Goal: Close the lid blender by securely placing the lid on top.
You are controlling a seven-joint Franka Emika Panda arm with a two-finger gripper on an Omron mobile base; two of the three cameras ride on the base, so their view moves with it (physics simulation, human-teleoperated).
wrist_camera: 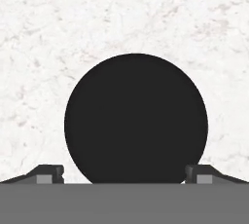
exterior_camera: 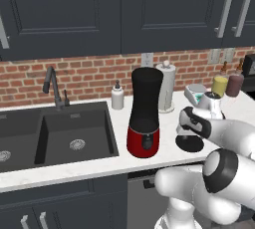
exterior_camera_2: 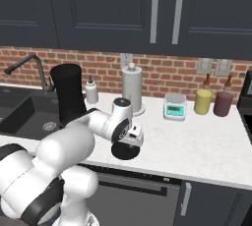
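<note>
The lid [wrist_camera: 136, 118] lies flat on the white marbled counter [wrist_camera: 121, 18], near its front edge and to the right of the blender [exterior_camera: 145, 113], clearly apart from it. In the hand view it is a plain black disc, with the two dark fingertips [wrist_camera: 48, 173] standing wide apart on either side of its lower edge, neither touching it, so the end effector [wrist_camera: 124, 174] is spread open and holds nothing. In the left base view the end effector [exterior_camera: 191, 132] hangs just above the lid [exterior_camera: 190, 144], pointing down at it; in the right base view the white wrist covers part of the lid [exterior_camera_2: 124, 152].

The blender stands upright on the counter just right of the dark sink [exterior_camera: 55, 133], its black jar on the red base, its top uncovered. Behind it, against the brick wall, are a small white soap bottle [exterior_camera: 117, 96] and a white paper-towel roll [exterior_camera: 166, 87]. Further right along the counter sit a small kitchen scale [exterior_camera_2: 175, 107], a yellow canister [exterior_camera_2: 203, 101] and a dark maroon canister [exterior_camera_2: 223, 103].
</note>
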